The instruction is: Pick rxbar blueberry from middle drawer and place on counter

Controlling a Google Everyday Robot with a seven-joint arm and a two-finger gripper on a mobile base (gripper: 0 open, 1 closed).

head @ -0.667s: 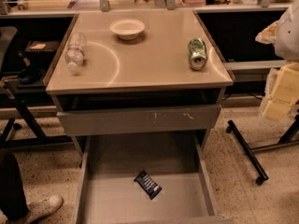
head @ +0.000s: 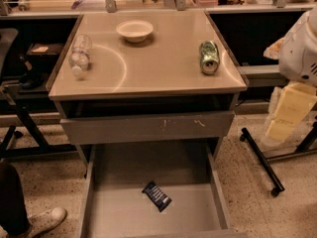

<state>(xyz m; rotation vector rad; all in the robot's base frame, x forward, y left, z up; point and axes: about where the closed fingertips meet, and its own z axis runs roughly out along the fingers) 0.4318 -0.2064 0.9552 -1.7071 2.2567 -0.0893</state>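
Observation:
The rxbar blueberry (head: 156, 196), a dark blue wrapper with white markings, lies flat and askew on the floor of the open middle drawer (head: 124, 214), near its middle. The beige counter (head: 158, 63) tops the grey cabinet above it. My gripper (head: 289, 114) hangs at the right edge of the view under the white arm shell (head: 302, 51). It is beside the cabinet, level with the drawer fronts, well to the right of the bar and above it, and holds nothing.
On the counter lie a clear plastic bottle (head: 79, 55) at the left, a white bowl (head: 134, 30) at the back and a green can (head: 209, 57) at the right. A closed scratched drawer front (head: 148, 128) sits above the open drawer. A black stand leg (head: 260, 160) and a person's shoe (head: 47, 217) are on the floor.
The arm and gripper at the right edge have shifted slightly downward. The bar, the drawer and the counter items have not moved.

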